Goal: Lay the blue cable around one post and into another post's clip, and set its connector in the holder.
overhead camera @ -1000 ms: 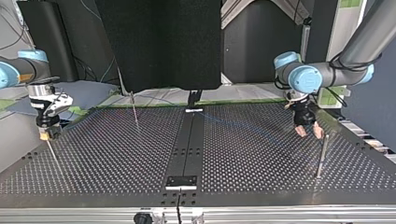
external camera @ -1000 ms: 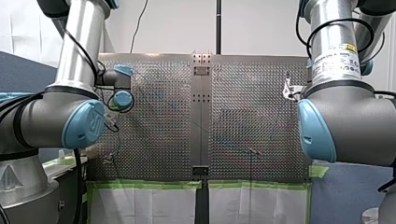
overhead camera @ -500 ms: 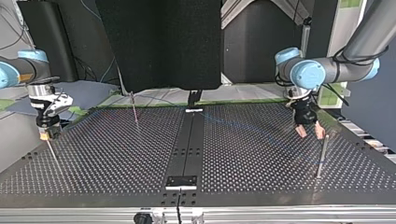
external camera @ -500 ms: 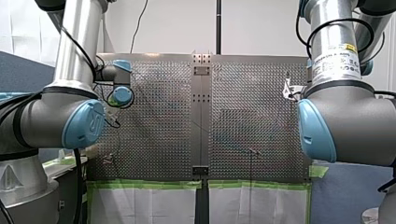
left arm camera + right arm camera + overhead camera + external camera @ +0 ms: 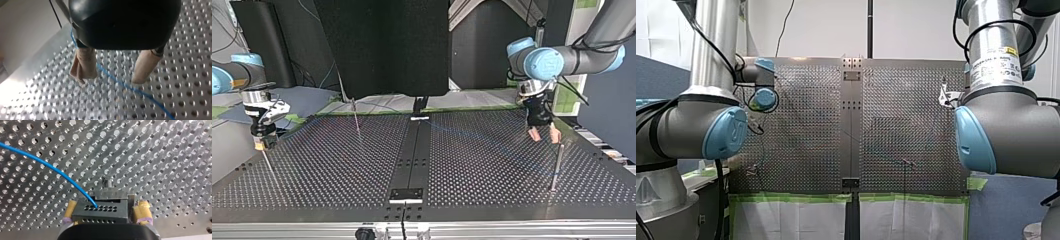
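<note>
The blue cable (image 5: 502, 147) lies low across the perforated plate toward a thin post (image 5: 556, 167) at the top view's right. My left gripper (image 5: 545, 136) hovers well above the plate beside that post. Its beige-padded fingers (image 5: 83, 65) stand open, with the cable (image 5: 120, 83) passing untouched on the plate under the gap. My right gripper (image 5: 107, 205) is at the top view's left edge (image 5: 260, 145), open. Its yellow pads (image 5: 142, 211) flank a dark perforated block (image 5: 100, 212), where the cable (image 5: 50, 167) ends.
Another thin post (image 5: 356, 117) stands at the back left of the top view. A dark centre strip (image 5: 414, 150) divides the plate, with a small bracket (image 5: 407, 194) near its front edge. Green tape (image 5: 796, 197) borders the plate in the front view.
My left arm has lifted and drawn its open gripper a little up and away from the plate. The right arm and the cable have not moved.
</note>
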